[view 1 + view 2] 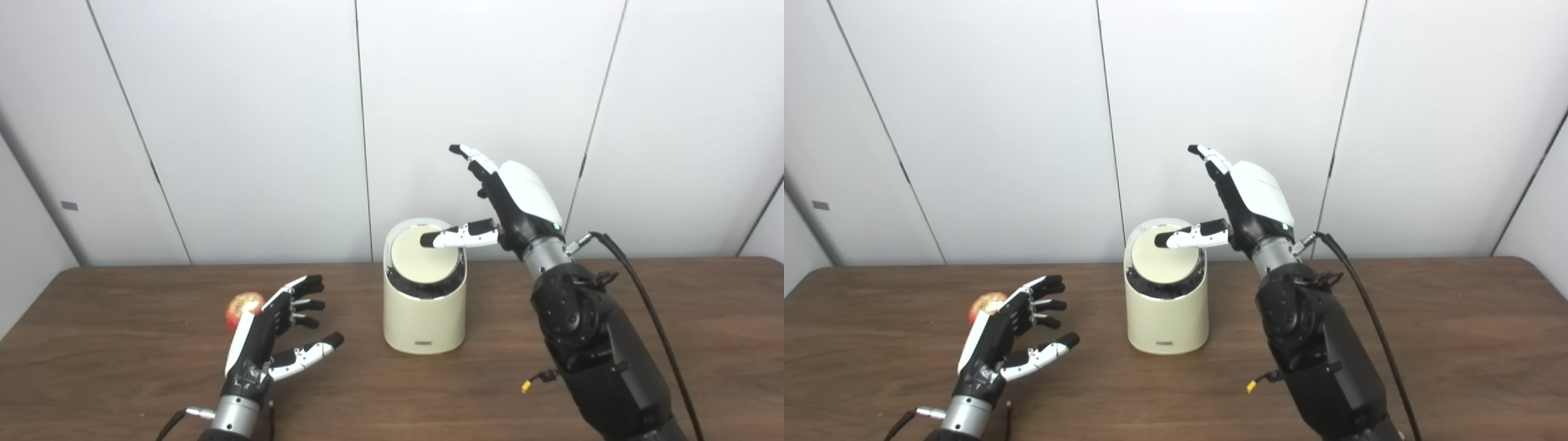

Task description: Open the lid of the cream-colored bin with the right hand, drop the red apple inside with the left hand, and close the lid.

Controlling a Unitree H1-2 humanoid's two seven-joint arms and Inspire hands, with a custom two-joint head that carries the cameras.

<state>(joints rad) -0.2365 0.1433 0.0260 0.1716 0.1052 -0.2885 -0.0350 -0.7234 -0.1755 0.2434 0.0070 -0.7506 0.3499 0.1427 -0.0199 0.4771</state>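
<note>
The cream-colored bin (424,312) stands upright on the wooden table (704,318), near the middle. Its round lid (422,254) looks closed, with a shiny dark band along its front edge. My right hand (505,199) hovers above and to the right of the bin, open, its thumb (456,236) reaching over the lid; whether it touches is unclear. The red apple (243,308) lies on the table to the left, partly hidden behind my left hand (278,334). That hand is open, fingers spread, just right of and in front of the apple, holding nothing.
White wall panels (245,122) rise behind the table's far edge. A black cable (649,306) runs down along the right forearm. Bare wood lies on both sides of the bin.
</note>
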